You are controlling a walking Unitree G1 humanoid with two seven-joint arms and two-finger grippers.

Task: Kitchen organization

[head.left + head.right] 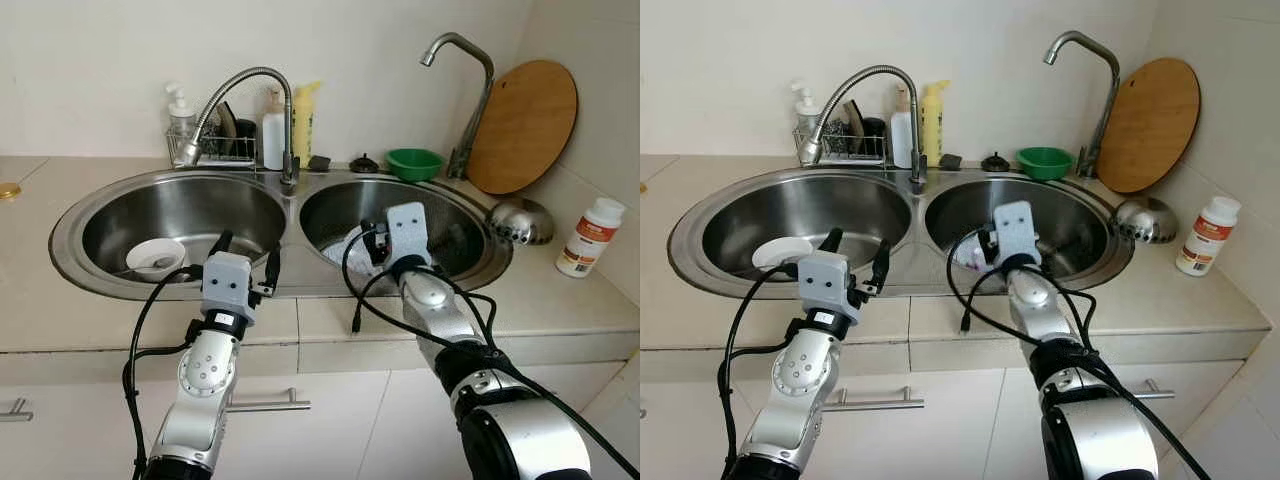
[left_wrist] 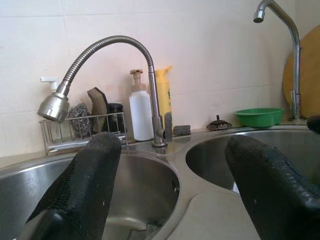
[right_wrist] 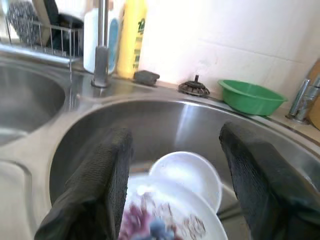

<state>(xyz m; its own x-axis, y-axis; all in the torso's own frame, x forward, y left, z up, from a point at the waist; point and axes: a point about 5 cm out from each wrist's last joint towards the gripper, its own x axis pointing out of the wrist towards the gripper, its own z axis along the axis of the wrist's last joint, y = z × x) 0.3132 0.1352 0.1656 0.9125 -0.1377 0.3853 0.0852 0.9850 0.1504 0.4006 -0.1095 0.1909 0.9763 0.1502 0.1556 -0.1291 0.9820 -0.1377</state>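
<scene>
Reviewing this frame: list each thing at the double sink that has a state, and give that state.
left gripper: open, over the left basin's front rim.
right gripper: open, above the plates.
plates: lying in the right basin.
white bowl: upright in the left basin.
flexible faucet: no water running.
cutting board: leaning against the wall.
steel bowl: tilted on the counter.

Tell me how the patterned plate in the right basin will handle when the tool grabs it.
The patterned plate looks glazed and rigid, so probably slippery and breakable. It overlaps a white dish, so lifting may drag that. The right tool hangs open above it.
</scene>
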